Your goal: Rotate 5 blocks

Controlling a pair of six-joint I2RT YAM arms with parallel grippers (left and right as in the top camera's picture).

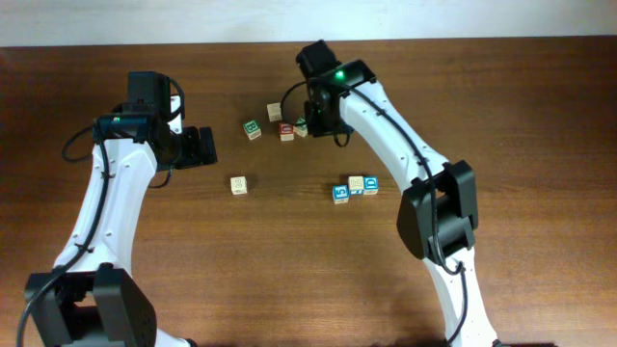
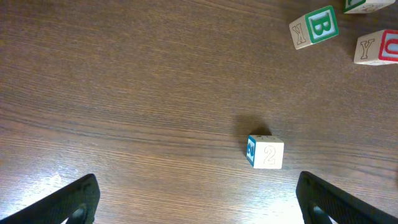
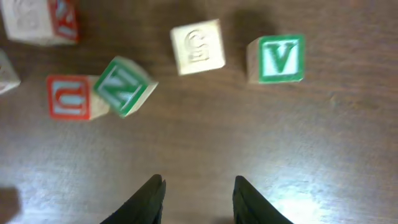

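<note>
Left hand (image 2: 196, 190) gapes wide and empty over the worktop (image 2: 124, 93), near the 2 block (image 2: 268, 154). Right hand (image 3: 198, 193), part open, holds nothing, near the V block (image 3: 281, 58).

cut off: red-faced cube (image 2: 375, 50) right edge | green-edged cube (image 2: 367, 5) top edge | pale block (image 1: 356, 183) print overhead: too small

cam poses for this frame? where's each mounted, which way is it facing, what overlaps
Overhead: fixed above table, looking straight down; left arm and right arm show.
Left wrist: on left arm, facing down at 2 block; left end effector tips in bottom corners, wide apart.
Right wrist: on right arm, facing down at V block; right end effector fingers at bottom centre.
Shared: both wrist views catch the red U block.
</note>
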